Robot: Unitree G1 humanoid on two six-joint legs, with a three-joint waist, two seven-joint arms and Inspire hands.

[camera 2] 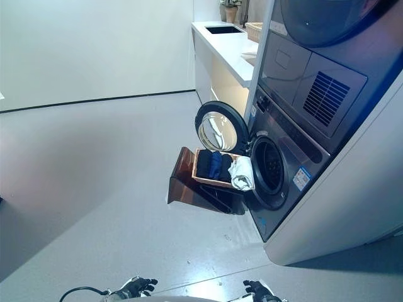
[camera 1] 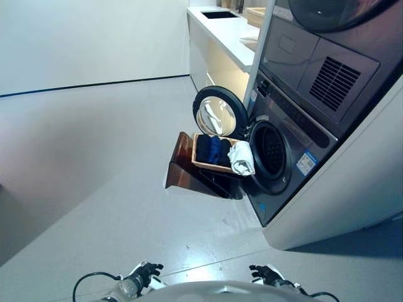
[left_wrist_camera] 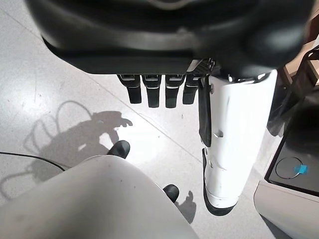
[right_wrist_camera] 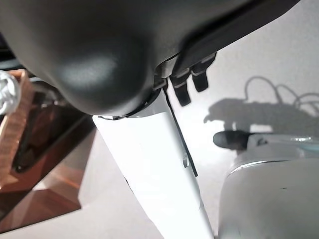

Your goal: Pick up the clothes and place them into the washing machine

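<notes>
Both hands are hanging low at the robot's sides, only partly visible at the bottom edge of the head views. The left hand [camera 1: 143, 274] has its fingers [left_wrist_camera: 155, 92] pointing straight down at the floor with nothing in them, and the white-covered thumb sticks out beside them. The right hand [camera 1: 267, 274] looks the same: fingers [right_wrist_camera: 192, 79] loose and straight, empty, though most of that wrist view is blocked by the hand's own bulk, so only a few fingertips show.

Well ahead of both hands, across a stretch of bare grey floor [camera 1: 113, 189], sits a wooden basket [camera 1: 204, 165] on a dark brown stand [camera 1: 182, 176]. Clothes are in it: a dark blue bundle [camera 1: 213, 150] and a white garment [camera 1: 241, 158] draped over the basket's edge nearest the drum. Can't tell how many pieces there are.

Just past the basket is the washing machine [camera 1: 286, 135], round door [camera 1: 218, 114] swung open, drum opening [camera 1: 271, 151] dark inside, contents not visible. Another appliance is stacked on top, cut off by the frame. Farthest back, a white counter [camera 1: 223, 31] with a sink.
</notes>
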